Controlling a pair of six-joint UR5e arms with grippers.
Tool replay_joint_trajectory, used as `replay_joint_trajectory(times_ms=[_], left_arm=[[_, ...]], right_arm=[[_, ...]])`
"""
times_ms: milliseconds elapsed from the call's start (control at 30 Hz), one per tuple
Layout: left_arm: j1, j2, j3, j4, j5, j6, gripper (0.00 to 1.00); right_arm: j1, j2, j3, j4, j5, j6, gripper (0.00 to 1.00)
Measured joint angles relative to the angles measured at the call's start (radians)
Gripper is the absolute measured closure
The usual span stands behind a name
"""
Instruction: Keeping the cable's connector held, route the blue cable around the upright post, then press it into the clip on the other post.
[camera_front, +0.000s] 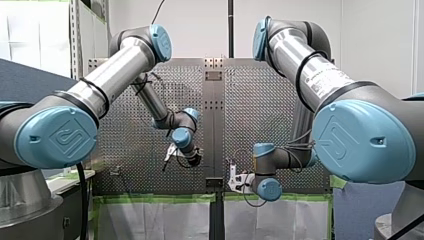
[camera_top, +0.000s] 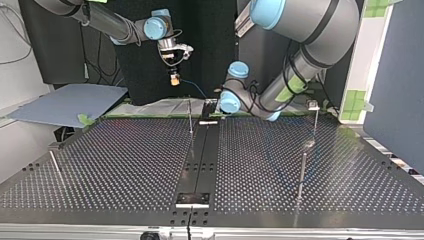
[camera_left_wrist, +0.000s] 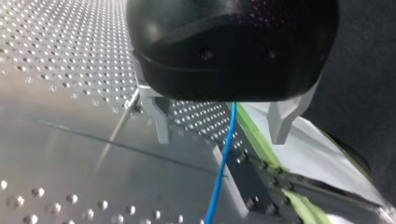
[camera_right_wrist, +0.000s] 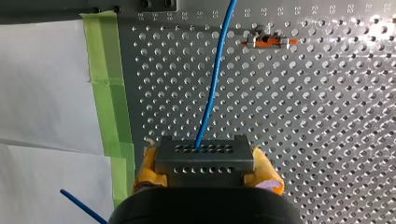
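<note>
My right gripper (camera_right_wrist: 204, 173) is shut with its yellow pads (camera_right_wrist: 267, 173) on the grey metal connector (camera_right_wrist: 204, 154). The blue cable (camera_right_wrist: 212, 84) runs out of the connector over the perforated table. In the top view this gripper (camera_top: 174, 76) hangs above the table's far edge, the cable (camera_top: 195, 89) sloping down from it. My left gripper (camera_left_wrist: 222, 133) is open, and the cable (camera_left_wrist: 224, 158) passes freely between its metal fingers (camera_left_wrist: 159, 122). A thin upright post (camera_top: 190, 117) stands close by. Another post (camera_top: 316, 120) carries a clip (camera_top: 313, 105) on top.
A third post (camera_top: 302, 175) stands nearer at the top view's right and a leaning rod (camera_top: 54, 164) at its left. A small orange and metal fitting (camera_right_wrist: 268, 43) sits on the plate ahead of my right gripper. Green tape (camera_right_wrist: 109, 88) marks the table's edge.
</note>
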Motion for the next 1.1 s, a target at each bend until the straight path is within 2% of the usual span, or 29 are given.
replay_joint_trajectory(times_ms=[200, 400, 633, 1100], left_arm=[[-0.036, -0.001, 0.000, -0.002, 0.010, -0.053, 0.00], [-0.082, -0.001, 0.000, -0.013, -0.013, -0.098, 0.00], [-0.120, -0.001, 0.000, -0.037, -0.046, -0.081, 0.00], [-0.181, -0.001, 0.000, -0.040, 0.004, -0.069, 0.00]], right_arm=[[0.001, 0.000, 0.000, -0.003, -0.004, 0.000, 1.00], [0.003, 0.000, 0.000, -0.009, -0.004, 0.003, 1.00], [0.005, 0.000, 0.000, -0.014, -0.004, 0.005, 1.00], [0.004, 0.000, 0.000, -0.023, -0.004, 0.014, 1.00]])
